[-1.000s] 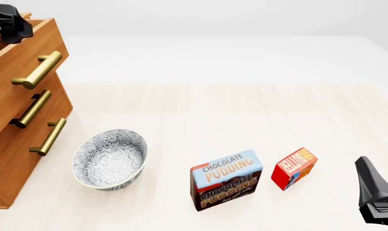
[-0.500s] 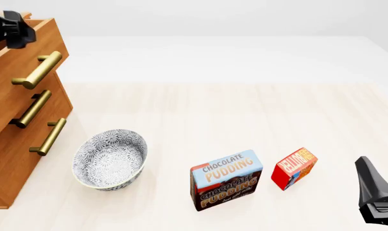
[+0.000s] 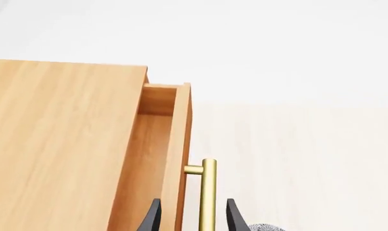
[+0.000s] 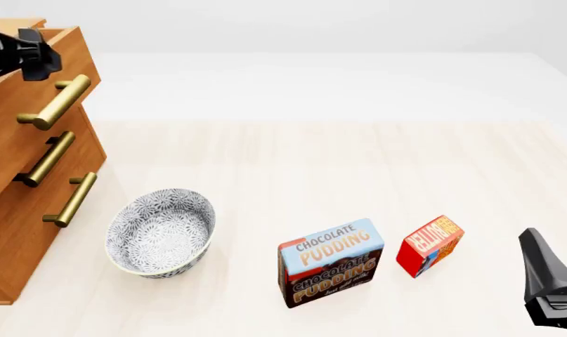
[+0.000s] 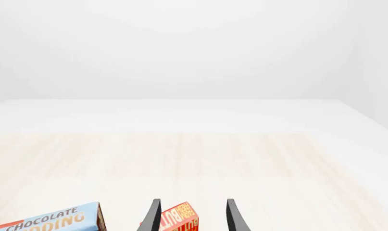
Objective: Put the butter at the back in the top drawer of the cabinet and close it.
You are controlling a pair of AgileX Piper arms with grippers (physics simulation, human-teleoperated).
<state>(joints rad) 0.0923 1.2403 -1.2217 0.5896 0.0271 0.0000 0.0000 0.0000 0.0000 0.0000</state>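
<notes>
My left gripper [image 3: 188, 219] is up at the cabinet [image 4: 21, 182], about 10 o'clock in the front view. Fingers spread wide, one on each side of the brass handle [image 3: 208, 192] of the top drawer [image 3: 156, 159]. The wrist view shows a gap on both sides of the bar, so no contact and nothing gripped.

The top drawer is pulled out a little way. The wrist view shows a strip of its inside floor and back corner between the cabinet top and the drawer front. Nothing visible inside that strip. The two lower drawers sit flush with their handles out.

My right gripper [image 5: 188, 216] is low at about 4 o'clock in the front view, only partly in frame there. Fingers are parted and empty. The wrist view shows the butter [image 4: 429, 245] just beyond and between the fingertips, not touched.

The butter stands on the table [image 4: 302, 161] at roughly 5 o'clock, tilted a bit, red face with orange lettering up. The pudding box [image 4: 331, 262] is just beside it toward 9 o'clock, a narrow gap between them. The patterned bowl [image 4: 160, 232] sits further toward 9 o'clock, near the cabinet's lower corner, apart from both boxes.
</notes>
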